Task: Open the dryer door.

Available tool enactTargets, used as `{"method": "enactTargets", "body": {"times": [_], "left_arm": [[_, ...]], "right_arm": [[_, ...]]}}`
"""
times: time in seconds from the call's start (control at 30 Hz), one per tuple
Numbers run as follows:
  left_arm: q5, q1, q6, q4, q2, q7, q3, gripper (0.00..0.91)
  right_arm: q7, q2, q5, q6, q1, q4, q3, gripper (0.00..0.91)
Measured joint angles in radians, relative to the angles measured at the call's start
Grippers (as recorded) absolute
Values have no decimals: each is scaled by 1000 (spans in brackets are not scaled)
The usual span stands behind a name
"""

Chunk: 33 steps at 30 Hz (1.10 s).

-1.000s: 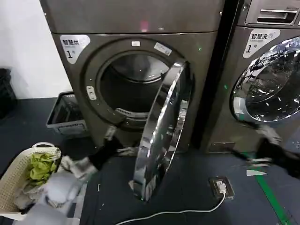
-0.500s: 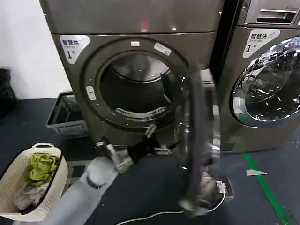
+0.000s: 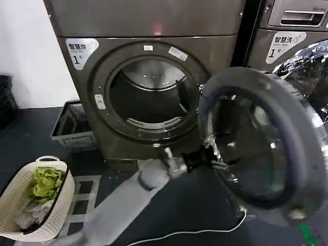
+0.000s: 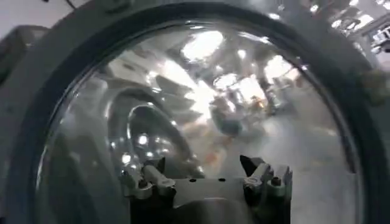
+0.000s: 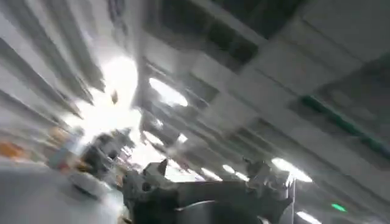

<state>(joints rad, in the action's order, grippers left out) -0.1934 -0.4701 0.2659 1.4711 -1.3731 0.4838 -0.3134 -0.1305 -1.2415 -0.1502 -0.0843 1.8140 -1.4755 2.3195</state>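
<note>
Dryer door [image 3: 261, 148] has swung from edge-on a second ago to wide open, grey inner face out, right of the drum opening [image 3: 148, 97]. Left gripper [image 3: 207, 156] sits against the door's inner glass, fingers apart, clamped on nothing. Task looks essentially done. Right gripper [image 5: 207, 176] is raised toward the ceiling, fingers apart. Dark floor [image 3: 174, 215]; laundry basket [image 3: 36, 197] well left of the door, cable [image 3: 179, 233] below it.
</note>
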Motion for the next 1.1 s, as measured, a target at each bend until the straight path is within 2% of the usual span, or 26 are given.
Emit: {"method": "enactTargets", "body": {"times": [0.2,0.37,0.47,0.63,0.77,0.87,0.97,1.1], "left_arm": [[3,79,-3,-104,-91,1,-39,907],[17,131,-4,-173,-147,2,-44,907],[18,151,-3,-208,-175,4,-45,907],[24,157,-6,-212,-174,8,-51,907],[69,135,-13,-171,-141,24,-62,907],[111,110,7,-107,-88,28,-74,907],[156,83,34,-6,11,28,-81,907],[234,51,118,153,190,27,-64,907]], "right_arm": [[-24,-24,23,-2,1,39,67,907],[-83,-32,26,76,-2,46,91,907],[-91,-32,26,74,6,62,101,907],[-95,-21,26,42,15,95,105,907],[-95,-1,32,23,18,127,100,907],[-96,21,27,56,16,145,88,907],[-96,43,26,65,10,160,75,907],[-85,63,31,34,-1,177,47,907]]}}
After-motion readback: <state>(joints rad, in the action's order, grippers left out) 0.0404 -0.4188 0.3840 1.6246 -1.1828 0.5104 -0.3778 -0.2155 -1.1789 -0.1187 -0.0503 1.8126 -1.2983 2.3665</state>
